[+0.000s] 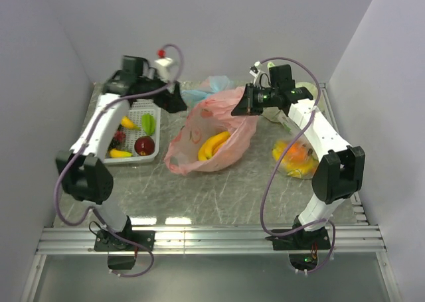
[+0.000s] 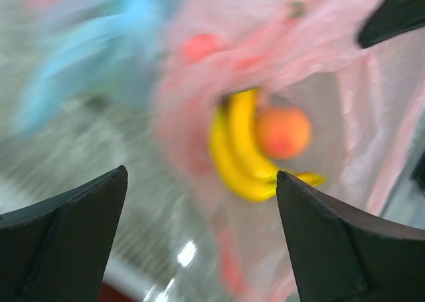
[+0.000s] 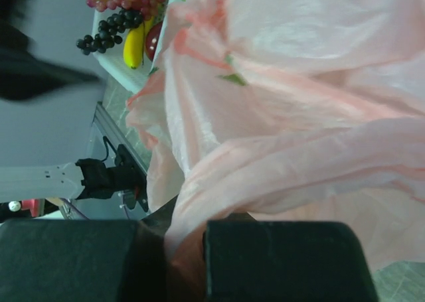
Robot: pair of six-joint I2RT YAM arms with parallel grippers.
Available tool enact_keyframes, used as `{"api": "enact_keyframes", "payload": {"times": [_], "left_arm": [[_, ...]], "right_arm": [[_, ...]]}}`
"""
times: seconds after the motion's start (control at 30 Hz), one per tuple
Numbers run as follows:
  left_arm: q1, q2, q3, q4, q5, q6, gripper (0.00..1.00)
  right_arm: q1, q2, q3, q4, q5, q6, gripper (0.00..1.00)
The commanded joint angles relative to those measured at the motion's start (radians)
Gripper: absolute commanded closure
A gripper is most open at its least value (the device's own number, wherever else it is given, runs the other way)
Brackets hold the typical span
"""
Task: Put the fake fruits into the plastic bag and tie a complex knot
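1 translucent pink plastic bag holds 1 banana bunch, 1 orange fruit. Right gripper, 1 o'clock, pinches it; left gripper, 11 o'clock, spread.

The plastic bag is translucent pink, the bananas in it yellow, the apple dark red, the table marbled grey.

Top external: high behind the arm bases at 6 o'clock, facing down and forward, far enough to take in the whole table. Left wrist: close, blurred, looking into the plastic bag past its own fingers. Right wrist: hard against the same bag, basket at 11 o'clock. All three share the bag.
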Motion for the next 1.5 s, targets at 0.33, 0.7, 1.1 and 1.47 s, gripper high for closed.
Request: {"api": "enact_keyframes", "payload": {"times": [0.33,0.7,1.1,1.47], "left_arm": [[0.337,-0.05,-0.215,-0.288,-0.323,0.221,0.08],[0.34,0.103,-0.275,-0.219,-0.338,0.164,0.11],[0.365,0.079,-0.125,-0.316,-0.154,0.129,0.61],[0.069,-0.171,0.012,-0.238,0.151,0.153,0.54]], "right_arm": [[-0.009,0.008,0.027,-0.001,0.037,-0.062,1.0],[-0.009,0.021,0.05,-0.01,0.049,-0.066,1.0],[-0.009,0.022,0.042,-0.019,0.037,-0.069,1.0],[-0.009,0.011,0.081,0.047,-0.006,0.021,1.0]]}}
